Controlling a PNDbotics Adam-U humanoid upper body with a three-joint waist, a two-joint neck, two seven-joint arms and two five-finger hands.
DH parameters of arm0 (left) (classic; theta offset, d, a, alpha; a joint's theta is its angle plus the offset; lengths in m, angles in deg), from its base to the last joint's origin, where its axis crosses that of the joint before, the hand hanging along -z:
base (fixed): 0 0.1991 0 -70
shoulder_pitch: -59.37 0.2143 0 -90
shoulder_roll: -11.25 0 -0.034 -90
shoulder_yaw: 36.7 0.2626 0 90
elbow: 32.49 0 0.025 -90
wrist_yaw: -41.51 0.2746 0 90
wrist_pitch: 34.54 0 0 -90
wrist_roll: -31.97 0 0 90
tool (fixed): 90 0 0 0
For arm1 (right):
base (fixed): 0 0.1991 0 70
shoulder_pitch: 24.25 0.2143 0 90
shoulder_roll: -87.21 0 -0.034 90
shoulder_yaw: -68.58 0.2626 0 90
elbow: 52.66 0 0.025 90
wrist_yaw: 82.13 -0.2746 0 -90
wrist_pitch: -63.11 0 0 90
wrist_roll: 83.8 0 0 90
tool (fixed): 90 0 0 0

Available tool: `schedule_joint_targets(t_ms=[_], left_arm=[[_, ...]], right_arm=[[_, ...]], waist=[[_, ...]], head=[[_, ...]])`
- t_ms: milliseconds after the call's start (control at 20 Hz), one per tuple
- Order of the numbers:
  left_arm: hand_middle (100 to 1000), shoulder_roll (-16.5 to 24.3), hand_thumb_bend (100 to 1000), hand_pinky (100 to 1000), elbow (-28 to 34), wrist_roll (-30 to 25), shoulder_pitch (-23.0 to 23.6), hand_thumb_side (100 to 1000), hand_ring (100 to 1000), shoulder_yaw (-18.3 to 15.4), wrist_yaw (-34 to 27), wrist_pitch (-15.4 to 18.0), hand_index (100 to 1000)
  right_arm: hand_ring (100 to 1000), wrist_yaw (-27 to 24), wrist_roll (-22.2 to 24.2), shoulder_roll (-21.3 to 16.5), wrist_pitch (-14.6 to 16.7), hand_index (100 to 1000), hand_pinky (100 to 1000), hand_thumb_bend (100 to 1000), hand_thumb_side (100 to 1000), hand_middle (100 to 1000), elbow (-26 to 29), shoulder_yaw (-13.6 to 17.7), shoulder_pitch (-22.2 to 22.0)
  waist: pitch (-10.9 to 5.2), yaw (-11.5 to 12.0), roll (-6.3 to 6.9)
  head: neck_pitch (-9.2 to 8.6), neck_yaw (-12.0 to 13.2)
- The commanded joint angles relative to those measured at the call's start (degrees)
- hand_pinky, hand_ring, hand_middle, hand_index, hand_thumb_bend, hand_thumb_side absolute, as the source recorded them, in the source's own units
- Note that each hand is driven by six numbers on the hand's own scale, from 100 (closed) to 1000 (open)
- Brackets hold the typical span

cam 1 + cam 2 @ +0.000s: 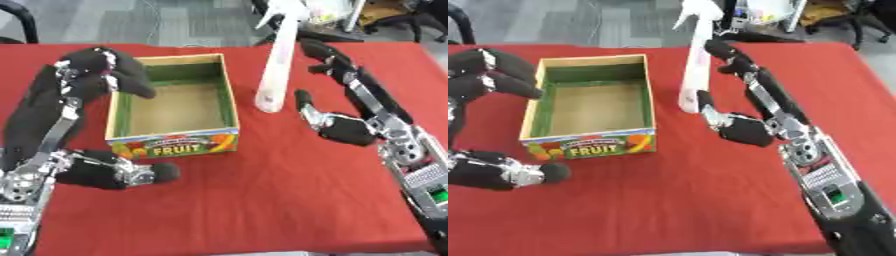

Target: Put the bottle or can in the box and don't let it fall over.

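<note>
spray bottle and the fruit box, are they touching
Apart. The left eye view shows a strip of red cloth between the spray bottle base and the fruit box right wall.

red tablecloth point(289, 200), grey floor point(131, 20)

Bottle point(275, 65): tall, white, spray-type head at top, nozzle pointing left. Stands upright on the red cloth, leaning slightly right at the top, base just right of the box and apart from it.

Box point(173, 141): open-topped cardboard, green inner walls, brown floor, nothing inside. Near face printed with fruit pictures and the word FRUIT. Sits flat, left of centre, slightly askew to the table edge.
</note>
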Motion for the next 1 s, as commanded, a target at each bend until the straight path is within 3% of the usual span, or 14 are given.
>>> schedule_joint_targets(t_ms=[50, 150, 400, 650, 1000], left_arm=[[724, 0.2, 689, 747, -1.6, 0.6, 1.2, 547, 895, -1.5, -7.1, -4.2, 743], [797, 0.5, 652, 788, -2.7, 1.0, 2.7, 583, 1000, -2.8, -12.7, -7.1, 802], [919, 1.3, 646, 841, -4.2, 1.4, 6.0, 582, 1000, -6.2, -24.3, -11.8, 888], [943, 1.5, 644, 849, -5.4, 1.4, 8.5, 586, 1000, -8.6, -32.4, -13.5, 903], [927, 1.1, 628, 840, -6.3, 1.4, 10.6, 621, 1000, -10.5, -35.5, -13.9, 905]], right_arm=[[982, -1.1, -2.4, -0.7, -0.8, 1000, 884, 100, 470, 1000, -0.3, 1.0, -0.1], [980, -1.4, -4.1, -0.7, -1.3, 1000, 881, 100, 470, 1000, -0.9, 1.4, -0.5], [978, -2.4, -9.6, -0.3, -2.5, 1000, 863, 100, 470, 1000, -3.2, 2.2, -1.1], [994, -5.8, -14.9, -0.5, -3.6, 1000, 858, 100, 470, 1000, -6.6, 1.8, -0.8], [1000, -12.9, -18.6, -2.5, -3.7, 1000, 874, 100, 470, 1000, -11.9, 0.7, 0.9]], waist=[[-1.00, 0.0, 0.02], [-0.96, 0.0, 0.07], [-0.95, 0.2, 0.05], [-0.97, 0.5, -0.06], [-1.04, 0.8, -0.11]], head=[[-0.41, 0.0], [-0.46, -0.2], [-0.55, -0.5], [-0.62, -0.8], [-0.64, -1.1]])
